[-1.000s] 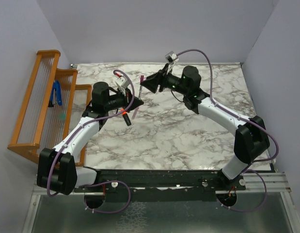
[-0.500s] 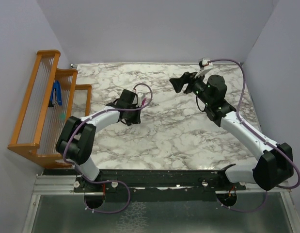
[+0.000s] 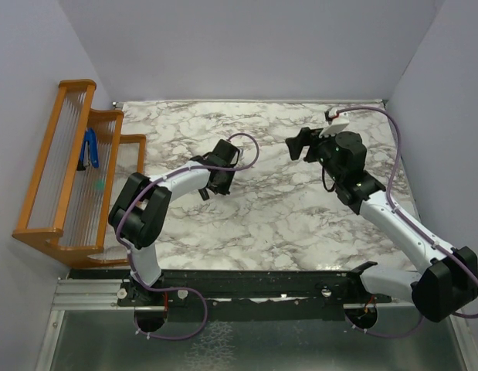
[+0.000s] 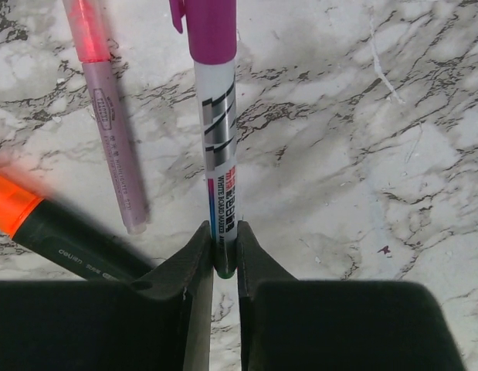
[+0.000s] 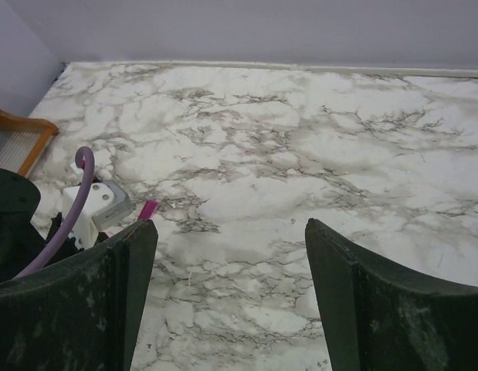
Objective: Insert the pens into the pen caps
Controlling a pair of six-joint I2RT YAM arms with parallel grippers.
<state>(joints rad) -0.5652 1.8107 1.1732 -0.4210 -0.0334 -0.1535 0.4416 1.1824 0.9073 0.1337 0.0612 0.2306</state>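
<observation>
In the left wrist view a white pen (image 4: 221, 139) with a magenta cap (image 4: 211, 27) on its far end lies on the marble. My left gripper (image 4: 225, 228) is shut on its near end. Left of it lies a pinkish pen (image 4: 115, 154) with a pink cap (image 4: 86, 31) on it. At the lower left lies a black marker (image 4: 76, 243) with an orange cap (image 4: 11, 205). In the top view the left gripper (image 3: 223, 158) is low at mid-table. My right gripper (image 3: 300, 145) hangs open to its right, nothing between its fingers (image 5: 231, 224). A bit of magenta cap (image 5: 148, 209) shows in the right wrist view.
A wooden rack (image 3: 76, 154) stands along the left edge of the marble table (image 3: 285, 216), with a blue-handled tool (image 3: 90, 148) in it. Walls close the table at the back and on both sides.
The grippers were together at the back of the table. The left arm has brought the pen down to the marble at mid-table. The right gripper has opened wide and drawn away to the right.
</observation>
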